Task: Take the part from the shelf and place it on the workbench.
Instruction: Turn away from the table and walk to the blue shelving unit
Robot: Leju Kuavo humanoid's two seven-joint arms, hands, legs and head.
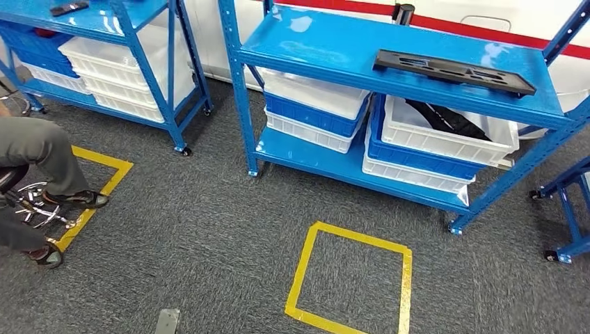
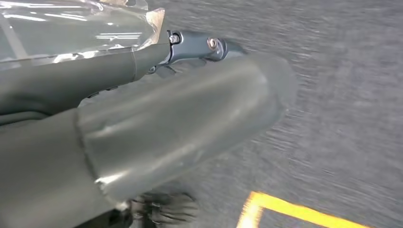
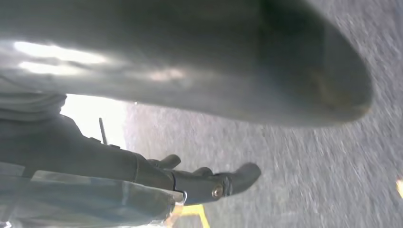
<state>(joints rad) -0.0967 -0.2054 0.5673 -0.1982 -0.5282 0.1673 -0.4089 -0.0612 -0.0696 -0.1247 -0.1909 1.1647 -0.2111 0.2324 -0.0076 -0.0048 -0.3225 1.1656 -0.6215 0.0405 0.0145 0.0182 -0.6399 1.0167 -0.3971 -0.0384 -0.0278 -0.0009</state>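
Observation:
A long flat black part point(image 1: 453, 71) lies on the top board of the blue shelf point(image 1: 327, 52) at the right in the head view. More black pieces point(image 1: 449, 120) lie in a white bin below it. My left hand point(image 2: 190, 118) hangs over the grey carpet in the left wrist view, its thumb and a dark finger point(image 2: 199, 46) spread with nothing between them. My right hand point(image 3: 199, 61) hangs over carpet too, its dark fingers point(image 3: 214, 183) extended and holding nothing. Both wrist views are blurred.
A second blue shelf point(image 1: 149, 62) with white bins stands at the left, a small black piece point(image 1: 69, 8) on its top board. Yellow tape squares point(image 1: 350, 278) point(image 1: 97, 182) mark the carpet. A seated person's legs point(image 1: 49, 156) and chair base point(image 1: 35, 205) are at the left edge.

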